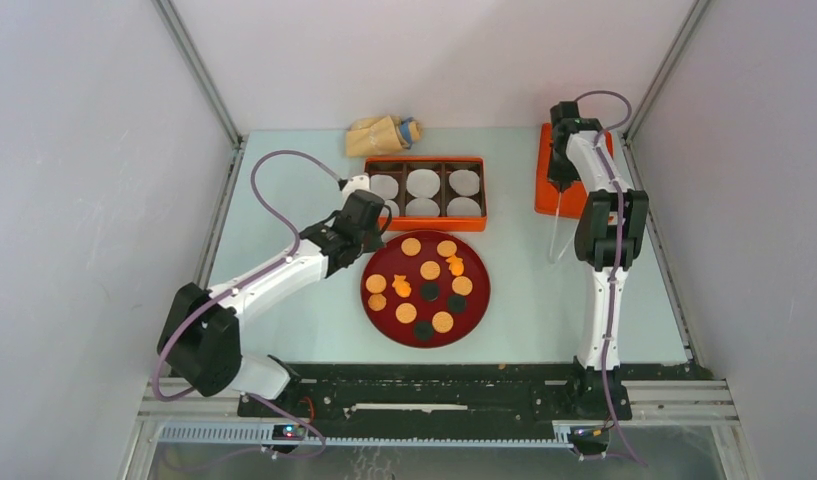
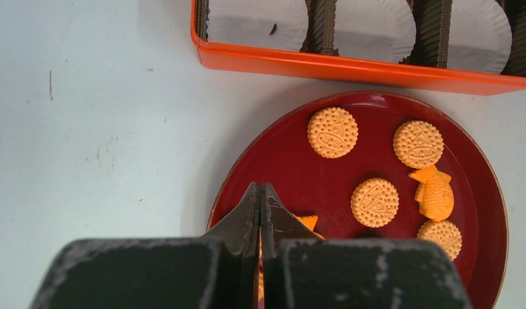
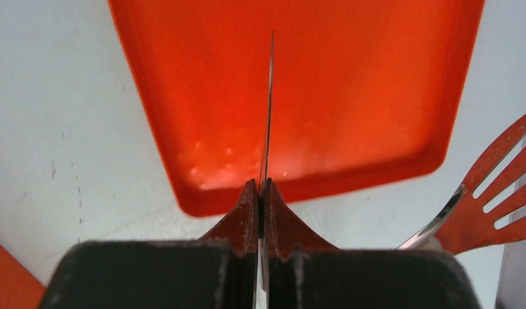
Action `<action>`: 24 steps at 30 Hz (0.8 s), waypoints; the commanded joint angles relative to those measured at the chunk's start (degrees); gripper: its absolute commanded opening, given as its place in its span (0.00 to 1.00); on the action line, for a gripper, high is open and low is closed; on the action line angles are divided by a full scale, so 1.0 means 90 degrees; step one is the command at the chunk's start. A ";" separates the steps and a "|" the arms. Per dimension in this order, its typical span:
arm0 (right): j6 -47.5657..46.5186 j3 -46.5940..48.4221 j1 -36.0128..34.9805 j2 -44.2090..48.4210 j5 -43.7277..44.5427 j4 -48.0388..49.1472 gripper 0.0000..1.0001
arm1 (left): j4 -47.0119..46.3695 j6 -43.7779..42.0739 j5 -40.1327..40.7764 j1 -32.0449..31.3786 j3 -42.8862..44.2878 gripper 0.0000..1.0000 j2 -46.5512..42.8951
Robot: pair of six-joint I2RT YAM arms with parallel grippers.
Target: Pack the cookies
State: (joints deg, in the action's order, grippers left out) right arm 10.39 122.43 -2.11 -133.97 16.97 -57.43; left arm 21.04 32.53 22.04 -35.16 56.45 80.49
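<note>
the left gripper hangs over the left edge of the plate with its jaws pressed together and nothing between them. the step looks like a first pick. it should part the jaws just wider than one of the cookies, come straight down so the tips straddle a disc's rim, and close gently. these flat pieces lie flush and could skid or crack. the round one nearest the box stands clear of its neighbours and is a fair first choice.

the right gripper is closed too and pinches a thin strip seen edge-on; what it is cannot be told. it hovers above the lid, well apart from the plate, with a slotted spatula near.

all the cookies lie on the red plate: round tan ones, two orange fish shapes, and a few dark discs among them. the box beyond the plate has six cells, each with a white liner. no cookie shows in any.
</note>
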 commanded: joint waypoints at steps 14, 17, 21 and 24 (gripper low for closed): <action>-0.0674 0.0735 0.0195 -0.0501 -0.1192 0.0436 0.72 | 0.0167 -0.0053 0.0147 -0.0121 0.0595 0.00 0.0166; -0.0536 0.0644 0.0195 -0.0279 -0.0964 0.0606 0.82 | 0.0172 -0.0087 0.0129 -0.0122 0.0570 0.00 0.0165; -0.0280 0.0019 0.0183 0.0568 -0.0657 0.1041 0.88 | 0.0146 -0.0099 0.0154 -0.0133 0.0550 0.00 0.0107; -0.0019 -0.0389 0.0065 0.1210 -0.0424 0.0923 0.91 | 0.0124 -0.0092 0.0148 -0.0154 0.0550 0.00 0.0081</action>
State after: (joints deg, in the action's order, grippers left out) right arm 6.72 120.97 -0.23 -134.87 9.65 -51.53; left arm 22.87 32.49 22.28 -35.94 57.87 81.91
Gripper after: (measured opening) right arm 0.901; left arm 0.003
